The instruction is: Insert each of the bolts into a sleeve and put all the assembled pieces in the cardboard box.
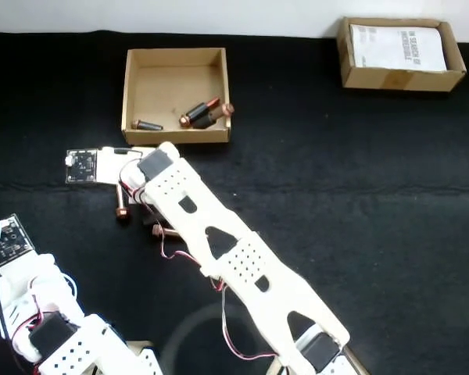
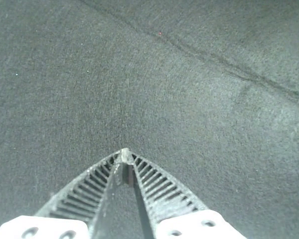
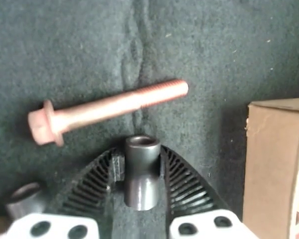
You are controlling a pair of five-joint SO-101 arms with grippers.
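Right gripper (image 3: 141, 152) clamps sleeve (image 3: 141, 184); left gripper (image 2: 124, 155) pinched empty.
Your bolt (image 3: 107, 112) lies just beyond the sleeve mouth, long axis crosswise; right arm nearer.

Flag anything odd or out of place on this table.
Nothing stands out. The right hand grips a sleeve, a bolt lies loose on the cloth beside it, and assembled pieces lie inside the cardboard box.
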